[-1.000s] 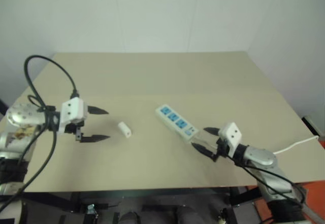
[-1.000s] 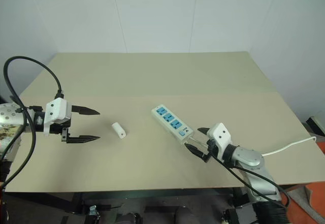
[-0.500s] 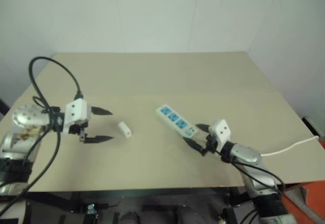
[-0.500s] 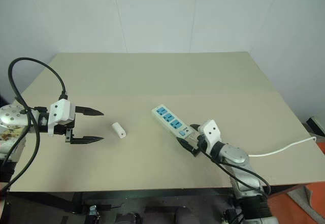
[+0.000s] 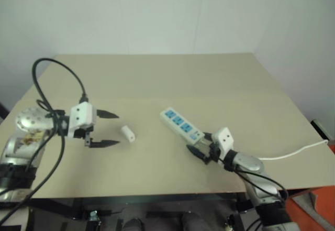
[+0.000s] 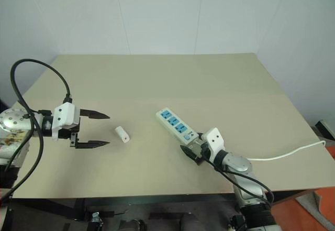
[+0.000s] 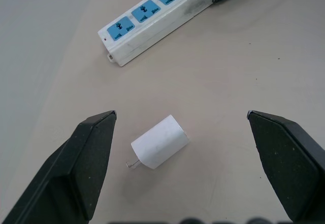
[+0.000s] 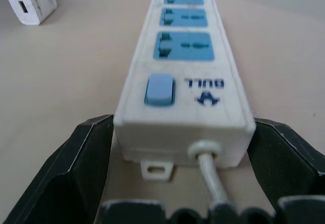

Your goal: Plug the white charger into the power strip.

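Observation:
The white charger (image 5: 128, 133) lies on its side on the beige table, its metal prongs facing my left gripper (image 5: 118, 129). That gripper hovers just left of it, open, with the charger (image 7: 160, 141) lying ahead of the gap between the fingers. The power strip (image 5: 181, 124) lies diagonally at mid-table with blue sockets up. My right gripper (image 6: 191, 142) is open at the strip's cord end. One black finger stands on each side of the strip's end (image 8: 185, 76), holding nothing.
The strip's thin white cord (image 5: 293, 151) runs right across the table and off its right edge. The table's front edge (image 6: 157, 193) is close below both grippers. Bare tabletop (image 6: 157, 79) stretches behind the strip and charger to the white wall.
My right gripper has moved left and down to the strip's cord end, and its fingers now straddle it. The left gripper has moved a little right, toward the charger; the charger and strip have stayed about where they were.

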